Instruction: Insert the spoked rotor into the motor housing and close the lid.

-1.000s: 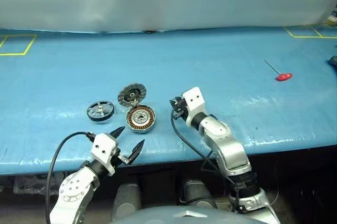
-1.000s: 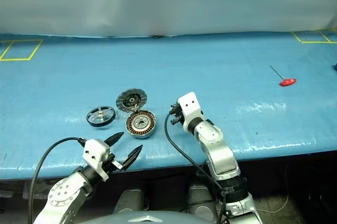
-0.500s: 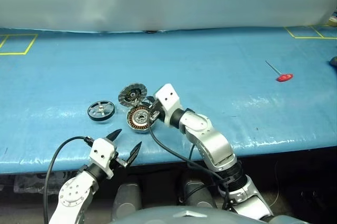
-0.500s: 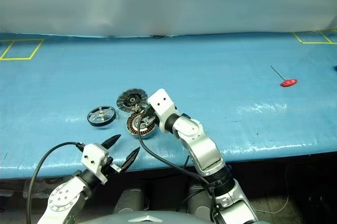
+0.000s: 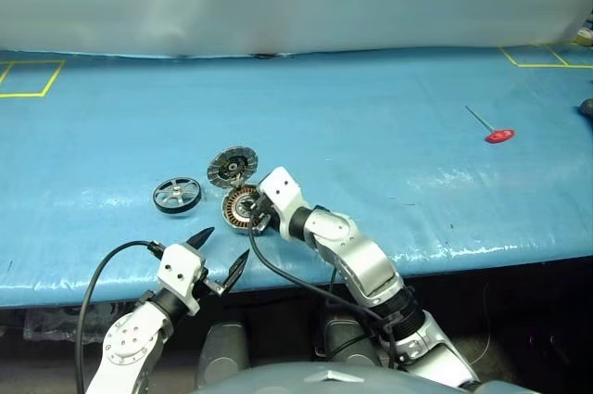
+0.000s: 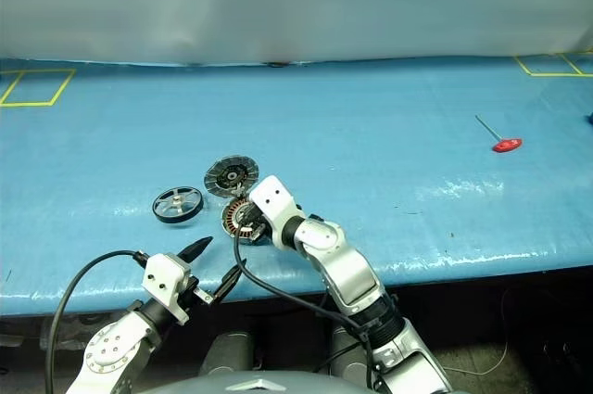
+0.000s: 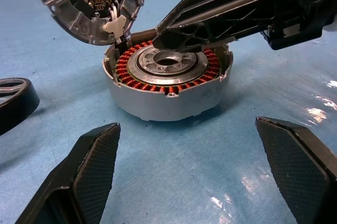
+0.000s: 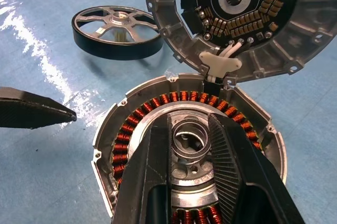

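on the blue table (image 5: pixel 389 116), the open motor housing (image 5: pixel 243 206) sits under the right gripper (image 8: pixel 195 182), whose narrowly parted fingers grip its hub. the spoked rotor (image 5: pixel 177 195) lies flat to its left, nearer the wide-open left gripper (image 5: pixel 220 252); the lid (image 5: pixel 232 167) stands raised behind.

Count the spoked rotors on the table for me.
1. The spoked rotor lies flat on the blue table, left of the open motor housing and apart from it. None seems hidden.
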